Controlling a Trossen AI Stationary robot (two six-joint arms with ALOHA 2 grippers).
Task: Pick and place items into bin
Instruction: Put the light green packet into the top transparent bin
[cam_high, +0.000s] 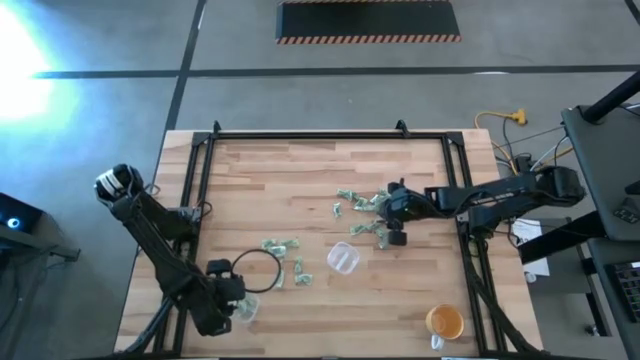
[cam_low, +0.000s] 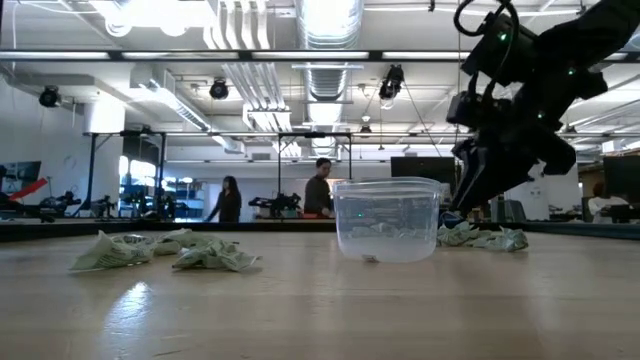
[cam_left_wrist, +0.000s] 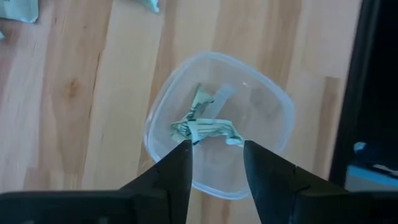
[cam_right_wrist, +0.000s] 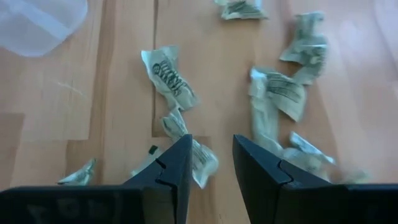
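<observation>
Early stage: two wrappers lie in the clear cup (cam_left_wrist: 273, 106) beneath the open, empty left gripper (cam_left_wrist: 216, 163); most remain scattered on the table (cam_high: 300, 175), right gripper (cam_right_wrist: 211, 163) open above them.

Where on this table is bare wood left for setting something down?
Free: the far-left stretch behind the left wrapper cluster, and the near strip between the centre clear cup and the orange cup. Crowded: the wrapper pile under the right hand.
</observation>
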